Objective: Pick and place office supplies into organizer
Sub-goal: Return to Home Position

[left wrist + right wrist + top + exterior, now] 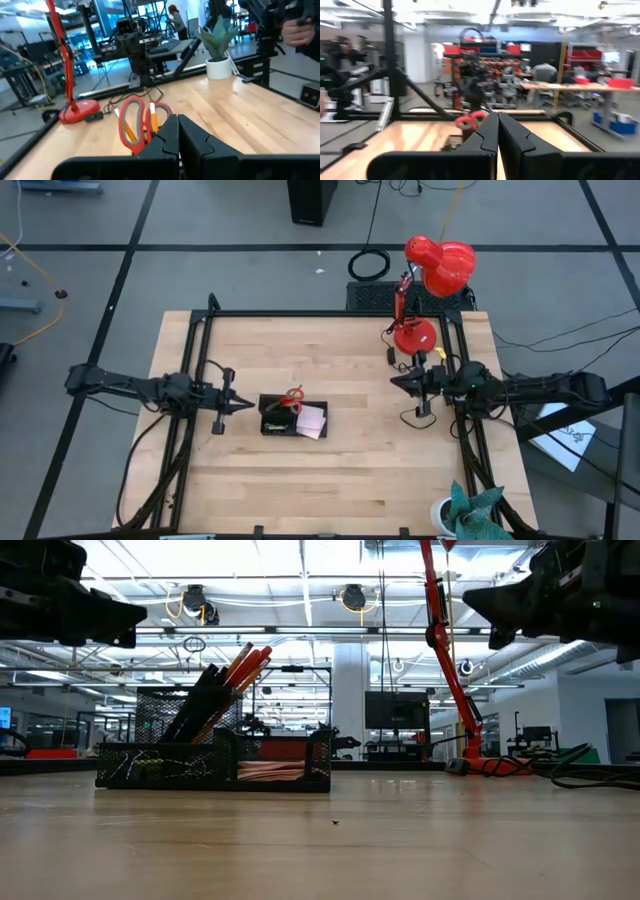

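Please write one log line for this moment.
left gripper: shut, beside organizer | right gripper: shut, near lamp | scissors, note pad: in organizer

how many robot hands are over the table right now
2. The left hand hovers beside the organizer; the right hand hovers near the red lamp base.

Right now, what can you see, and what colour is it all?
Table: one, pale wood, under everything.
Organizer: one, black, left of table's middle.
Scissors: one pair, red handles, in the organizer.
Pencil: at least one, orange, beside the scissors.
Pens: number unclear, black, tall compartment.
Note pad: one, pink, shallow compartment.
Lamp: one, red, by the right arm.
Plant: one, green, corner near right arm.
Left end effector: one, dark, shut, left of organizer.
Right end effector: one, dark, shut, near lamp's base.
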Motion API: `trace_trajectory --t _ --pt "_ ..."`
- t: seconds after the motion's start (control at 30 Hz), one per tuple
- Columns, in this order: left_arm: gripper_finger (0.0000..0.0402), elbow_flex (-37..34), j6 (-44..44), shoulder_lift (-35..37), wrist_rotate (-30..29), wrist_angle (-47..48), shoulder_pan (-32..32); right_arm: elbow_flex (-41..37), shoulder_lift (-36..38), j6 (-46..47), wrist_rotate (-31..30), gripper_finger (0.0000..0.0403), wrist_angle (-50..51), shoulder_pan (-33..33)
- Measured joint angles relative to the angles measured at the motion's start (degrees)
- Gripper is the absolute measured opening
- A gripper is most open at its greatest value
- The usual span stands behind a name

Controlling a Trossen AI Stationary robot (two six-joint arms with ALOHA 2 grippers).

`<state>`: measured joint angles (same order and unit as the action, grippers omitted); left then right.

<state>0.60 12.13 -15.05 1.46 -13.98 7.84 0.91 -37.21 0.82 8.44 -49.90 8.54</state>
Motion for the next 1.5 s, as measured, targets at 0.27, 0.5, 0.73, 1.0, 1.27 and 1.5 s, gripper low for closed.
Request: trace_trajectory --t 0.27,0.5,0.73,1.0,1.27,1.5 --pt "0.0001 0.01 0.81 2.94 -9.48 4.83 3.82 0.0 7.87 1.33 -2.66 0.0 12.69 0.0" --pt "0.0001 0.02 2.57 5.04 -12.7 7.09 6.81 0.0 11.28 0.7 -2.66 0.0 16.4 -0.12" --pt "0.0 0.02 0.1 5.49 -13.54 8.29 7.8 0.0 11.65 -0.01 -2.73 0.0 18.46 -0.53" --pt "0.0001 0.02 -5.2 5.44 -13.06 8.34 7.8 0.0 11.65 0.33 -5.31 0.0 19.01 -0.53" --pt "0.0015 0.02 -8.38 5.34 -14.49 8.27 7.8 0.0 11.52 1.49 1.77 0.0 19.16 -0.57" --pt "0.0016 0.02 -7.42 5.34 -14.59 8.24 7.8 -0.02 11.48 1.54 -3.74 0.0 22.25 -0.53"
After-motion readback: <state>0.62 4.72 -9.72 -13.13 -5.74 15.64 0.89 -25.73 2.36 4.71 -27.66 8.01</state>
